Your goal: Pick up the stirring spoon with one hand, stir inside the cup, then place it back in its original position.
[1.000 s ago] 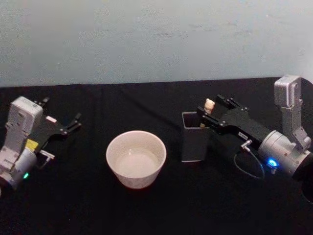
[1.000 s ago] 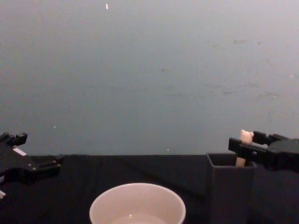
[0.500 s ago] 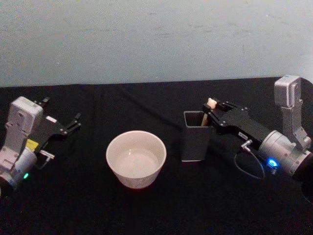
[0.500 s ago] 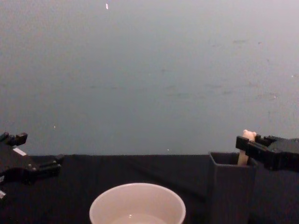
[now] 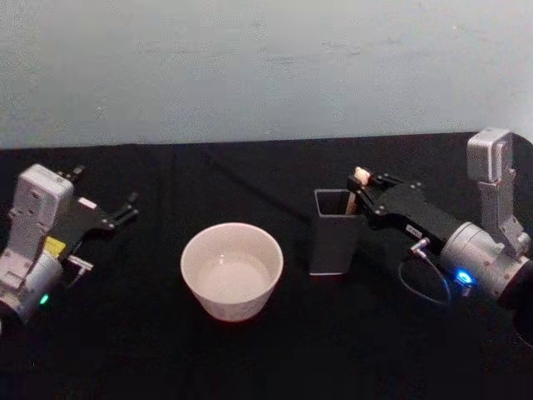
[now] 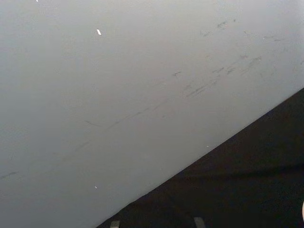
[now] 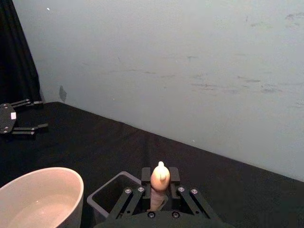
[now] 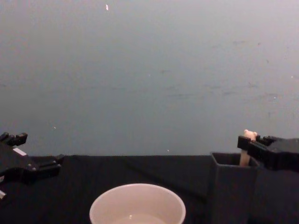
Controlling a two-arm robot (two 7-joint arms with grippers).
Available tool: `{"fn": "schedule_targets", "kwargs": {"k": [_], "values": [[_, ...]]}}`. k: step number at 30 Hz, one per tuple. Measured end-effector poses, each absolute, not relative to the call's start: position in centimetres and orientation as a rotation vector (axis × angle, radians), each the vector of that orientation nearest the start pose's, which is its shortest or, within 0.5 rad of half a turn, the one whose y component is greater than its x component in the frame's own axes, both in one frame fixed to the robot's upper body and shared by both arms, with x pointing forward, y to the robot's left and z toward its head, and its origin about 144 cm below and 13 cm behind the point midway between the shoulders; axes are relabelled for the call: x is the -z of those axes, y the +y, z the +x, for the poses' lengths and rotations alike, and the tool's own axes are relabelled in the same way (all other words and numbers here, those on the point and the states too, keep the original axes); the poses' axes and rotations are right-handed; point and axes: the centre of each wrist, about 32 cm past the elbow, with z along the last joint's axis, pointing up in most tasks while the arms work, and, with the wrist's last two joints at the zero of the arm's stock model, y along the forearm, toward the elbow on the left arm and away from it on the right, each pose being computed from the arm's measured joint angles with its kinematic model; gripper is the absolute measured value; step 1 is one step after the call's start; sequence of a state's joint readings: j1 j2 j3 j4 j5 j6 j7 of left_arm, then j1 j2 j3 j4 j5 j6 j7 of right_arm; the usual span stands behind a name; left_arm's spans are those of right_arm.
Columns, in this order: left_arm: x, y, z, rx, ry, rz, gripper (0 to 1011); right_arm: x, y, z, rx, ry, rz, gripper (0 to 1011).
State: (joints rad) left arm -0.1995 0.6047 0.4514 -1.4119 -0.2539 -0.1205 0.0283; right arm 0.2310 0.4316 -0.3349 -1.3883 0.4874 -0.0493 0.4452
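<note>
In the last 1 second the right gripper [image 5: 363, 195] stayed in place and closed on the spoon [image 5: 360, 177], nudging the grey holder [image 5: 333, 242] along, so the spoon stands unlifted inside it, right of the cup [image 5: 233, 304]; the left gripper [image 5: 105, 187] idles spread, far left.

The left arm is a boxy silver-grey wrist housing [image 5: 37, 204] with a yellow sticker [image 5: 54, 246], a small green light [image 5: 43, 298] and a pale tag [image 5: 87, 202], ahead of the matte black left gripper [image 5: 102, 188] with its thin linkage fingers. The right arm has a matching grey box housing [image 5: 493, 167], a rounded silver wrist barrel [image 5: 483, 258] with a glowing blue light [image 5: 463, 277], and a thin dark cable loop [image 5: 408, 283] beside it. The black right gripper [image 5: 364, 196] bears a small white label [image 5: 412, 229], and round silver screws [image 7: 137, 189] mark the pivots of its scissor-like links.
</note>
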Motion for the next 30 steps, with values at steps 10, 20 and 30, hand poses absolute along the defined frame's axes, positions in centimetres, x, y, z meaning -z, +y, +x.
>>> {"fn": "schedule_targets", "kwargs": {"k": [10, 20, 30], "values": [[-114.0, 31.0, 48.9, -1.248, -0.285, 0.304, 1001, -115.6, -28.2, 51.1, 0.898, 0.066, 0.013, 214], [-114.0, 31.0, 48.9, -1.248, -0.285, 0.304, 1001, -116.9, -28.5, 50.9, 0.904, 0.066, 0.072, 214], [-114.0, 31.0, 48.9, -1.248, -0.285, 0.304, 1001, -119.2, -28.9, 50.6, 0.912, 0.034, 0.157, 214]]}}
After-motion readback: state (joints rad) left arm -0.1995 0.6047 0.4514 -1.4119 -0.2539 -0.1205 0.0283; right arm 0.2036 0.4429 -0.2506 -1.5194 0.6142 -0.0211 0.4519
